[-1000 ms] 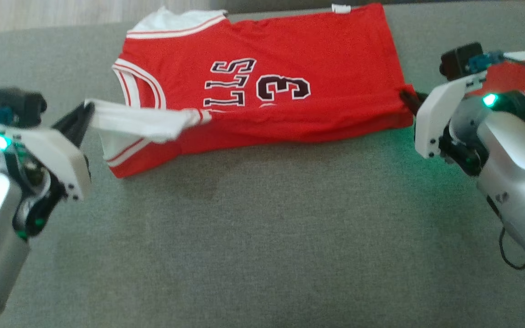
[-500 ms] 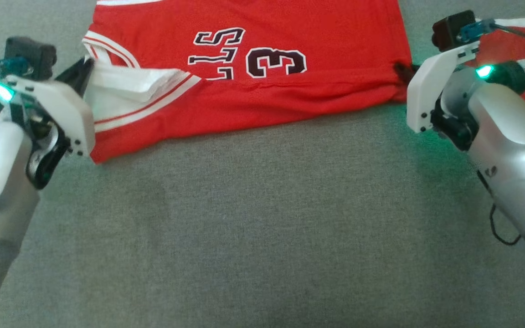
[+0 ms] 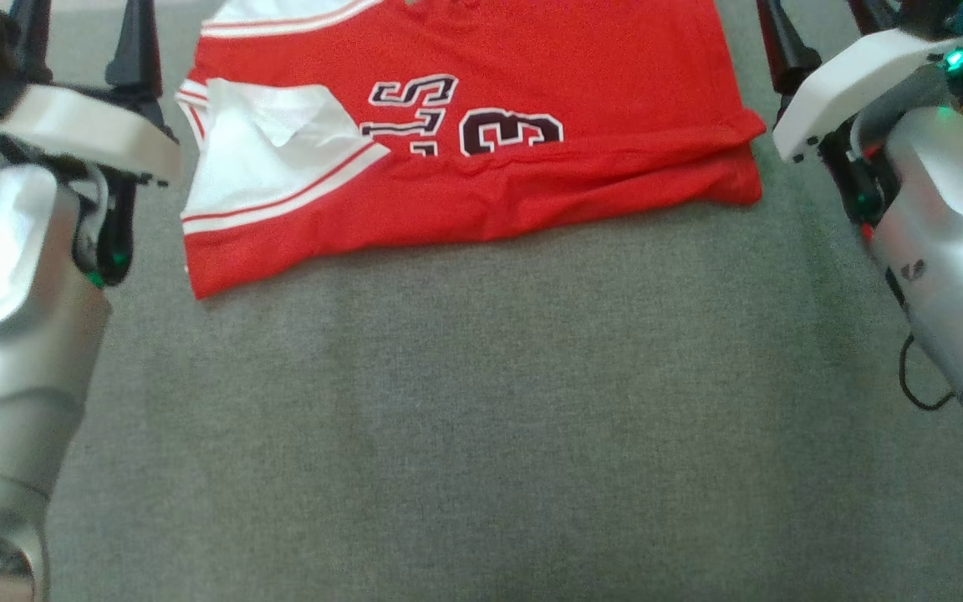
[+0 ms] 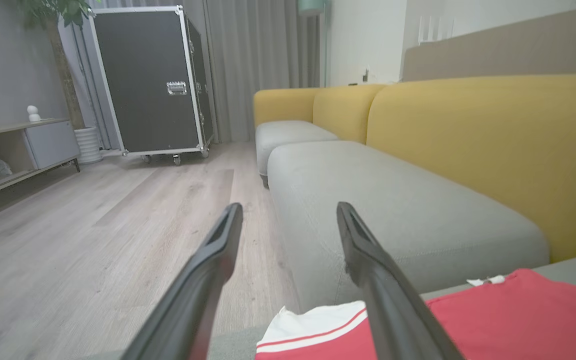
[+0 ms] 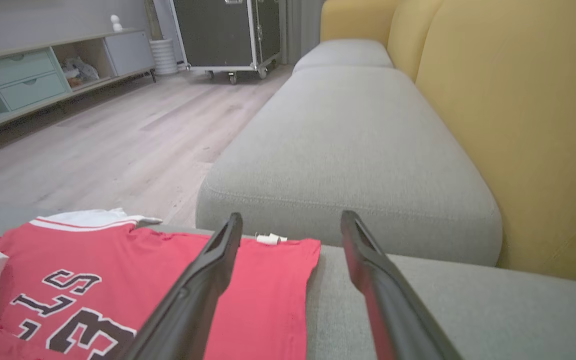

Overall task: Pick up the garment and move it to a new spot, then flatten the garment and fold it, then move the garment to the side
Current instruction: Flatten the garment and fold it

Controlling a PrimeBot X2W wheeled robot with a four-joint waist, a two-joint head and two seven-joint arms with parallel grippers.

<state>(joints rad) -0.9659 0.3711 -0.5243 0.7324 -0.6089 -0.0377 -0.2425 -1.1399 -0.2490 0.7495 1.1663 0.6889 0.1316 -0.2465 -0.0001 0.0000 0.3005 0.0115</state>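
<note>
Nearest to us, 2 pale forearms frame a bare stretch of the grey seat cushion (image 3: 481, 418), 1 at each side of the head view. Just past that stretch lies the garment (image 3: 582, 67), a red jersey with a dark numeral 3 and dark letters edged in white. It rests flat on the cushion, and a doubled layer shows along its near edge. At its left end a white, red-striped part is turned over onto the red.

The left gripper (image 3: 84, 25) stands beside that left end, apart from the cloth. In its wrist view the left gripper (image 4: 289, 207) has its 2 dark fingers spread wide with nothing between them, and the garment (image 4: 493, 310) lies low to the right. The right gripper (image 3: 824, 21) stands just off the jersey's right end. In its own view the right gripper (image 5: 292, 216) is likewise splayed and empty above the garment (image 5: 118, 260), where a small white tag (image 5: 270, 239) marks the far edge.

Beyond come a second grey cushion (image 5: 348, 150), the yellow backrest (image 4: 468, 140), the wooden floor (image 4: 93, 225), a low shelf unit (image 5: 28, 75) and a black wheeled case (image 4: 148, 85) before grey curtains (image 4: 263, 65).
</note>
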